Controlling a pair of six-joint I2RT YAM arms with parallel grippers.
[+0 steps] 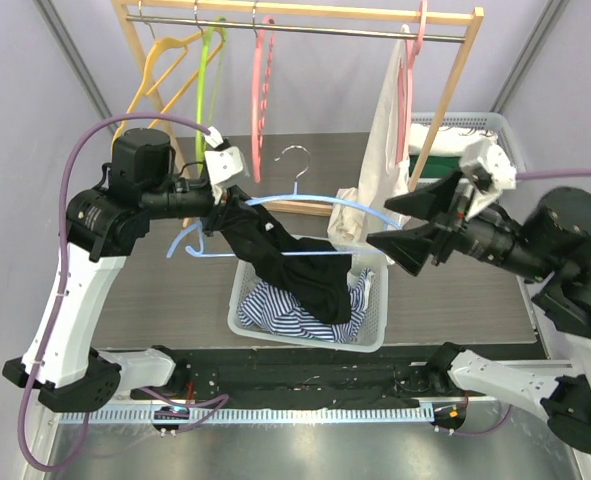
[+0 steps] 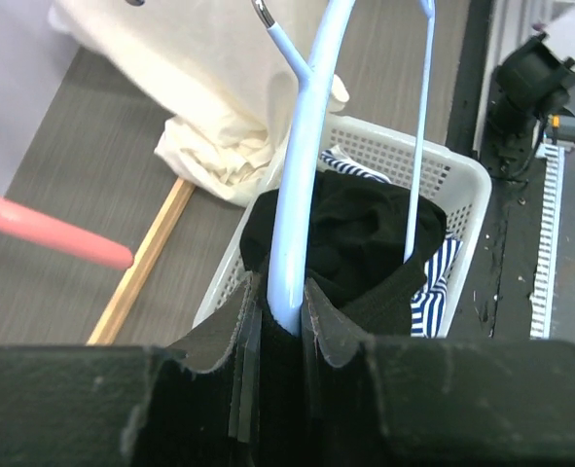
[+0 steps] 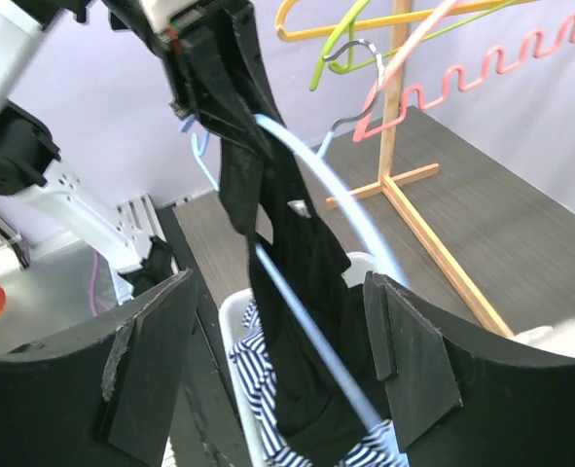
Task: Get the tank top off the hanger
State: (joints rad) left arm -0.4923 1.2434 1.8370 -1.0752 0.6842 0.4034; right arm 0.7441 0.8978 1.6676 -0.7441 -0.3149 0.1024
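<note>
One black tank top (image 1: 295, 262) was seen draped along a light blue hanger (image 1: 310, 203), its upper part bunched at the hanger's left end and its lower part sagging into a white mesh basket (image 1: 243, 300) on the worktop (image 1: 155, 290). The left tool (image 2: 282, 321) was clamped narrowly on the hanger's arm; whether cloth was pinched there as well could not be told. The right tool (image 1: 395, 225) was held wide apart and gripping nothing, near the hanger's right end and above the basket. The garment was judged light, limp and stretchy, likely to slide freely on the smooth plastic yet to catch wherever a strap was looped over the arm. A hold was judged best taken on the hanging body or lower hem, so that the cloth could be drawn off toward the free end. A striped garment (image 1: 275, 305) lay beneath it in the basket and could be picked up by mistake. Close behind the right tool a cream garment (image 1: 383, 140) hung from a wooden rack (image 1: 295, 12), and could be snagged.
</note>
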